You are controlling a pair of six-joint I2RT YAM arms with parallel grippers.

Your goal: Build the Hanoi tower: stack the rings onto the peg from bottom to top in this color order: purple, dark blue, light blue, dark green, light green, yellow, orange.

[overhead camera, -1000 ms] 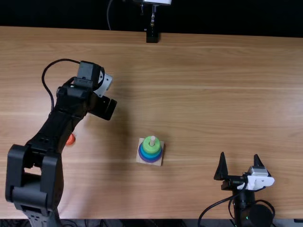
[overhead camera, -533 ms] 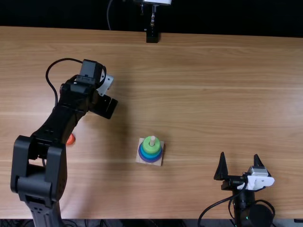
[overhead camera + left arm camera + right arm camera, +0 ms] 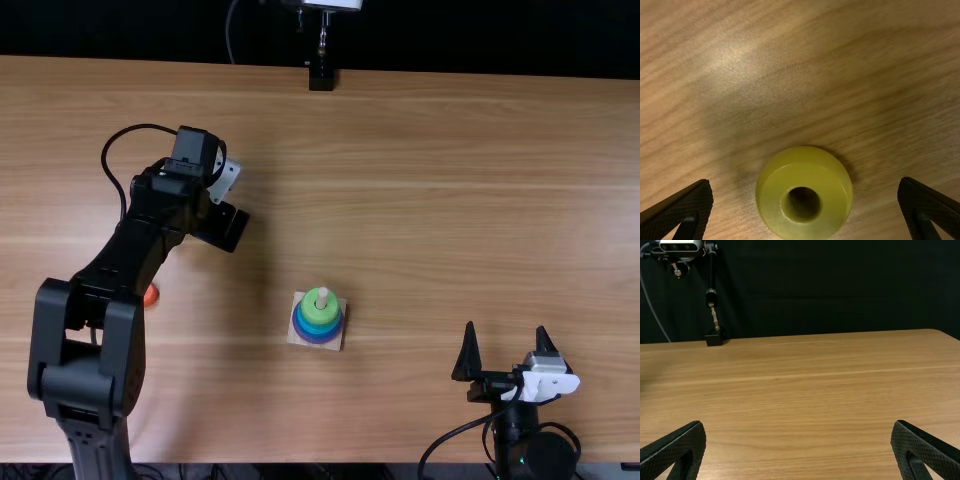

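In the top view, shows the left gripper (image 3: 222,228) above the table (image 3: 430,180) and the right gripper (image 3: 505,328) wide near the near edge. Has the light green ring (image 3: 319,310) topmost on the peg (image 3: 322,298), the orange ring (image 3: 151,295) beside the left arm (image 3: 115,260).

In the left wrist view, spreads the left gripper (image 3: 806,182) wide around the yellow ring (image 3: 775,202), touching neither side.

In the right wrist view, has the right gripper spread wide.
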